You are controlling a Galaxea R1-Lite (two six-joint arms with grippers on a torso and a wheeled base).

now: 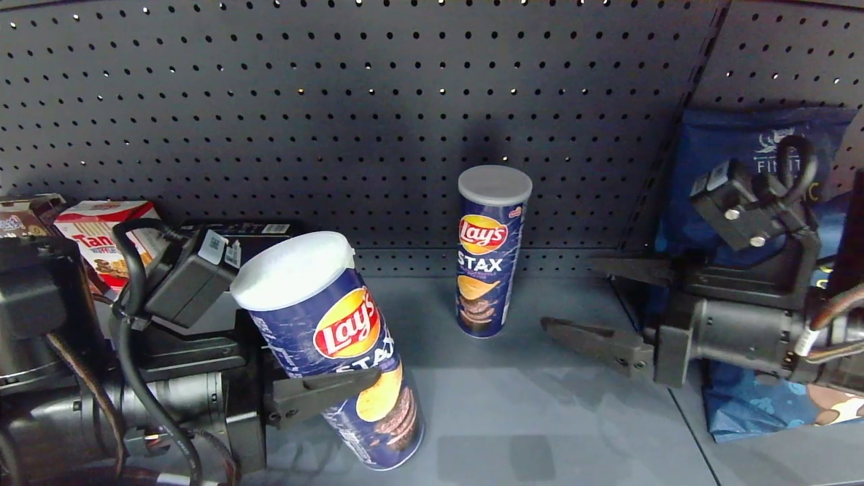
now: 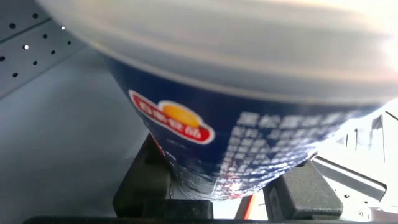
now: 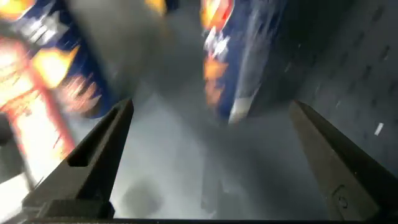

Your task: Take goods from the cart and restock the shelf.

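Though tilted, can (image 1: 322, 317) in left gripper (image 1: 351, 368)

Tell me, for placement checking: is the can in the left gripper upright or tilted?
Tilted. The held can leans in the left gripper, lid toward the robot's left; the other can stands upright.

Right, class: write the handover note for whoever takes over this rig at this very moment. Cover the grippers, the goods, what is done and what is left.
Left gripper: fingers shut on a blue cylindrical crisp can with a white plastic lid. The can is tilted, its base down by the grey shelf floor; contact unclear.
Right gripper: open, empty, to the right of the second blue crisp can, in front of a blue bag.
Done: the second blue crisp can stands upright near the back of the shelf.
Left: probably stand the held can upright and release it, then go on restocking.
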